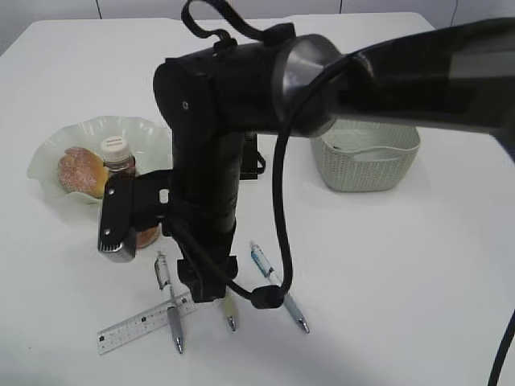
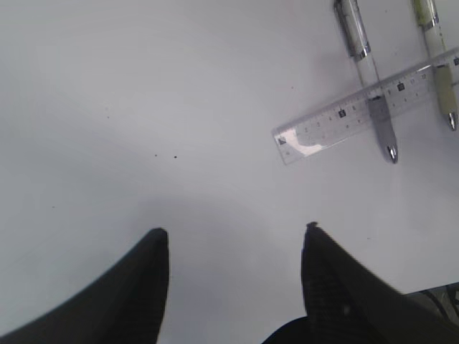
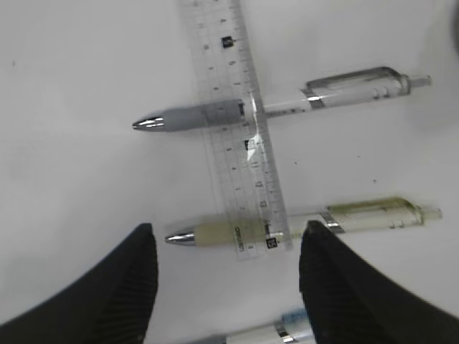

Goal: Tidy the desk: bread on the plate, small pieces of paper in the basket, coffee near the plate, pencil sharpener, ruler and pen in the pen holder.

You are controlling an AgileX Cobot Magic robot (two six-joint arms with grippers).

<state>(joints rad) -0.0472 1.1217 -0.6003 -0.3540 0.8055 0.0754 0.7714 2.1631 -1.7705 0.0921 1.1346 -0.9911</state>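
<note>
On the left of the white table (image 1: 451, 265), keeping the sugary bread (image 1: 80, 170) safe in the wavy green plate (image 1: 48, 157), with the coffee bottle (image 1: 117, 154) standing right by it and partly hiding behind the black arm.

Holding the left gripper (image 2: 237, 233) over bare table, fingers apart and gripping nothing.

Moving right, hovering the right gripper (image 3: 229, 228) just above the pens, fingers spread wide too, with nothing between them yet.

Maybe going wrong here:
- Pinching the ruler (image 3: 229, 107) and a pen together, because of the ruler crossing both the grey pen (image 3: 201, 115) and the yellow pen (image 3: 358, 213).
- Flipping the ruler up or sending a pen rolling, by pressing down on that crossed pile.
- Slipping off the ruler, because of it being so flat, thin and smooth.
- Bumping the blue pen (image 3: 287, 331), lying just beside one finger.

Looking at the ruler now: clear plastic with black marks, longer than the pens, lying at the front of the table, touching the two pens. Showing well enough for telling that it is over them.

Farther right, leaving the grey-green basket (image 1: 370, 165) well apart from the pens. Not finding the pen holder or the pencil sharpener for sure.
</note>
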